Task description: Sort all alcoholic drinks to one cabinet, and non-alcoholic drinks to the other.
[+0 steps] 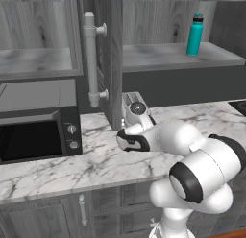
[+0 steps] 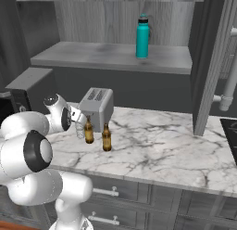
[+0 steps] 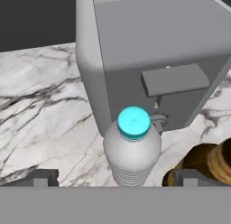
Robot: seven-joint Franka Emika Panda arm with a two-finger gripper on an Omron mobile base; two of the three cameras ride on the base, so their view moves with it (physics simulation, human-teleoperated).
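Observation:
My gripper (image 3: 115,179) is open and hangs just above the counter, its fingertips (image 3: 41,178) on either side of a clear ribbed water bottle (image 3: 132,151) with a cyan cap. The bottle stands upright against the front of the grey toaster (image 3: 153,56). Two amber beer bottles (image 2: 89,131) (image 2: 107,137) stand just beside it; one (image 3: 205,166) shows past the right fingertip. The teal flask (image 2: 142,37) (image 1: 195,34) stands on the shelf of the open wall cabinet (image 2: 92,55). A second wall cabinet shelf (image 1: 33,62) is further left.
An open cabinet door (image 1: 113,54) with a pale bar handle (image 1: 91,59) juts out over the counter beside the toaster (image 2: 97,106). Another open door (image 2: 210,62) stands at the right. A black microwave (image 1: 38,136) sits on the marble counter (image 2: 157,145) to the left.

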